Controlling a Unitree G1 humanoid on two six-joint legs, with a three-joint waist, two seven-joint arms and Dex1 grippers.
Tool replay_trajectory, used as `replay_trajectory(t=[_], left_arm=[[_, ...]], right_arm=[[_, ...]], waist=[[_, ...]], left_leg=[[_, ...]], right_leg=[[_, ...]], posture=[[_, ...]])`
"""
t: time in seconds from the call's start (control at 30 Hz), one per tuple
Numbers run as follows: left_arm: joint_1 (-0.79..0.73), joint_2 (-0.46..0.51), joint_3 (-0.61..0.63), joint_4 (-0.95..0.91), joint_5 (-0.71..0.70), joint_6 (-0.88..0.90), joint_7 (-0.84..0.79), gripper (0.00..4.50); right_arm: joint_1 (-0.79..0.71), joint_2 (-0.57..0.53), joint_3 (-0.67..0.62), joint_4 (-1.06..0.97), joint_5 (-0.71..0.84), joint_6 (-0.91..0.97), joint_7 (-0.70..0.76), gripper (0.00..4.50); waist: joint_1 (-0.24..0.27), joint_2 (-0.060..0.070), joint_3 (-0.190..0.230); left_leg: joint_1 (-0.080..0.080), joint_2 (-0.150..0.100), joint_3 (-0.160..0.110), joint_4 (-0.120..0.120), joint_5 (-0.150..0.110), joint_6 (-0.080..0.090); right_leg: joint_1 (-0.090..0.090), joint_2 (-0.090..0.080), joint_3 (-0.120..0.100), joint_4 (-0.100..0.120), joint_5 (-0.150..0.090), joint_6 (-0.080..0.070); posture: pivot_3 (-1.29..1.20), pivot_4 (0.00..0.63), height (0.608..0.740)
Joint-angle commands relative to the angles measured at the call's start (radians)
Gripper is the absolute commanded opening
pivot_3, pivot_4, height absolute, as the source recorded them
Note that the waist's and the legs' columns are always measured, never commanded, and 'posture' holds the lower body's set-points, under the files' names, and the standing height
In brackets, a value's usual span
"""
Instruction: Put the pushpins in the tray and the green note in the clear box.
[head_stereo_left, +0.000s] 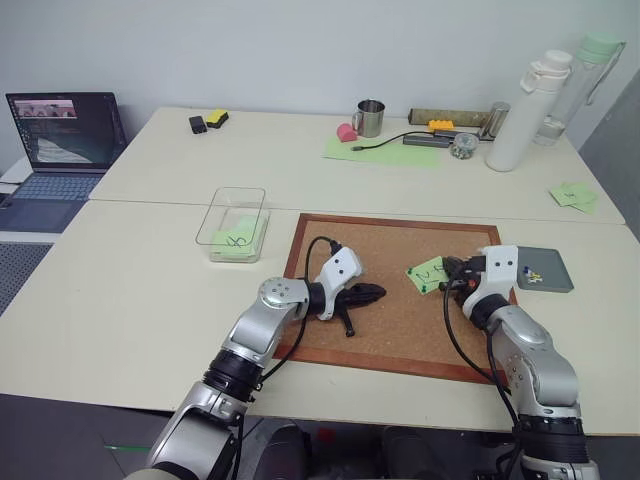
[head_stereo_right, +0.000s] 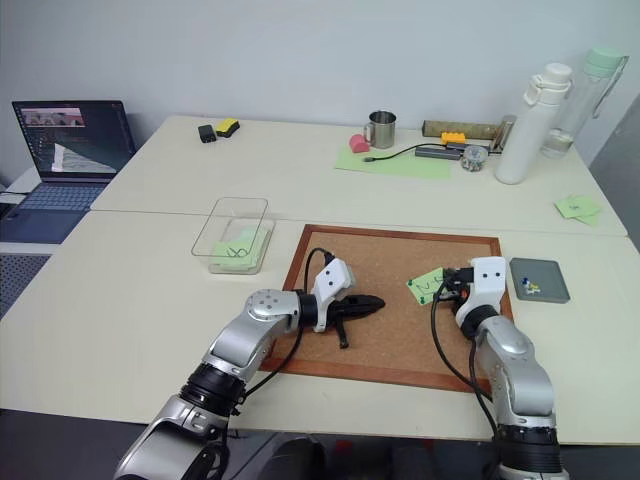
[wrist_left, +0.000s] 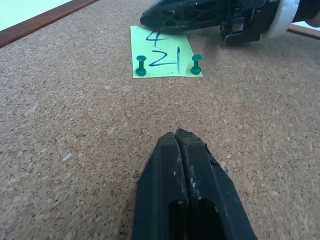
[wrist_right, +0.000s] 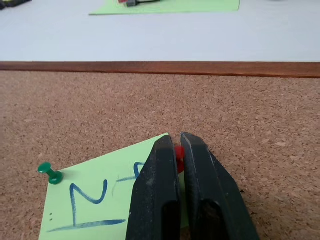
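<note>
Cork board carries the green note; the right gripper pinches a red pushpin between its fingertips. Pull straight out, judging by the grip. The left gripper idles clenched, empty.

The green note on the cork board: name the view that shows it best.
The left wrist view: the green note lies whole, its marks readable, two green pushpins in it. The right wrist view has it close, but the right gripper, shut on a red pushpin, covers part. The eye views show it small.
</note>
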Motion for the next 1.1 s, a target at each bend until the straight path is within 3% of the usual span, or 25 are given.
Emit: replay_trajectory(t=[0.03,0.8,1.1], left_arm=[[0.009,0.004,-0.02,0.004,0.016,0.022,0.006,0.0],[0.019,0.03,-0.06,0.024,0.078,0.027,0.037,0.0],[0.021,0.027,-0.051,0.015,0.069,0.038,0.044,0.0]], right_arm=[[0.0,-0.001,-0.002,-0.102,0.035,-0.025,0.022,0.01],[0.054,-0.061,0.024,-0.199,0.005,-0.028,0.038,0.01],[0.016,-0.07,-0.145,-0.133,-0.015,-0.028,-0.094,0.01]], waist=[[0.0,0.0,0.0],[0.0,0.0,0.0],[-0.001,0.0,0.0]], left_leg=[[0.0,0.0,0.0,0.0,0.0,0.0],[0.001,0.0,0.0,0.0,0.0,0.0],[0.001,0.0,0.0,0.0,0.0,0.0]], right_leg=[[0.0,0.0,0.0,0.0,0.0,0.0],[0.002,0.0,0.0,0.0,0.0,0.0],[0.002,0.0,0.0,0.0,0.0,0.0]], posture=[[0.0,0.15,0.74],[0.0,0.15,0.74],[0.0,0.15,0.74]])
